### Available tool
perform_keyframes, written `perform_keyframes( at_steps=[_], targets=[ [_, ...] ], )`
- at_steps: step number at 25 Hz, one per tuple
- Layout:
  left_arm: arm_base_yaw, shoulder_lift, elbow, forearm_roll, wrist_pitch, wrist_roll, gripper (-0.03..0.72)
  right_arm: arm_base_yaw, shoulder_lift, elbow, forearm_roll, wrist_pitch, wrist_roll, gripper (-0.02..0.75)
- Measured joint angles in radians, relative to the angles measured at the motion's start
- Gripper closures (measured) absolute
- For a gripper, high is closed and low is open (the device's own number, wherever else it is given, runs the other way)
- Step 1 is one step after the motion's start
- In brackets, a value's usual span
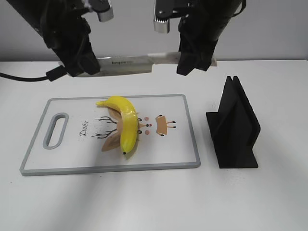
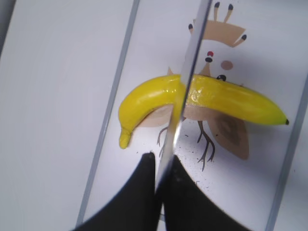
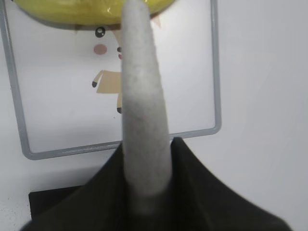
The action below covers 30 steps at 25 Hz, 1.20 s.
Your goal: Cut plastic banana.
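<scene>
Spanning both arms, a kitchen knife (image 1: pixel 130 61) is held level above the table (image 1: pixel 144 197): the blade is clamped by the left hand (image 2: pixel 162 166), the pale handle (image 3: pixel 142 120) by the right hand (image 3: pixel 147 166). Below, the plastic banana (image 1: pixel 124 122) lies on the cutting board (image 1: pixel 72 159); a black stand (image 1: pixel 233 127) is seen rightward.

A white table (image 1: pixel 269 202) is carrying a white cutting board (image 1: pixel 72 159) with a grey rim and a handle slot at its left end. A black slotted stand (image 1: pixel 234 126) is standing on the table just right of the board.
</scene>
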Motion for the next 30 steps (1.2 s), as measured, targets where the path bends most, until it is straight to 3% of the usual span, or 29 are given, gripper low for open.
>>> perform_keyframes(
  at_steps=[13, 15, 16, 17, 19, 21, 26, 30],
  targets=[
    [-0.001, -0.063, 0.000, -0.004, 0.006, 0.000, 0.678, 0.002, -0.056, 0.000, 0.012, 0.000, 0.000, 0.554],
    [-0.001, -0.063, 0.000, -0.007, -0.003, -0.012, 0.608, 0.002, -0.056, 0.000, 0.016, 0.000, 0.003, 0.556],
    [0.000, -0.063, 0.000, -0.011, -0.016, -0.021, 0.539, 0.002, -0.056, 0.000, 0.024, 0.005, 0.009, 0.558],
    [0.001, -0.064, 0.000, -0.016, -0.031, -0.030, 0.462, 0.002, -0.056, 0.000, 0.035, 0.007, 0.016, 0.562],
    [0.002, -0.068, 0.000, -0.027, -0.045, -0.052, 0.233, 0.002, -0.056, 0.000, 0.049, 0.003, 0.030, 0.568],
    [0.001, -0.074, 0.000, -0.028, -0.059, -0.088, 0.105, 0.002, -0.056, 0.000, 0.059, -0.008, 0.041, 0.570],
    [0.006, -0.120, 0.000, 0.036, -0.120, -0.181, 0.057, 0.002, -0.056, 0.000, 0.063, -0.014, 0.056, 0.571],
    [0.037, -0.165, 0.000, 0.142, -0.153, -0.357, 0.054, 0.002, -0.064, 0.000, 0.063, -0.014, 0.068, 0.571]
  ],
)
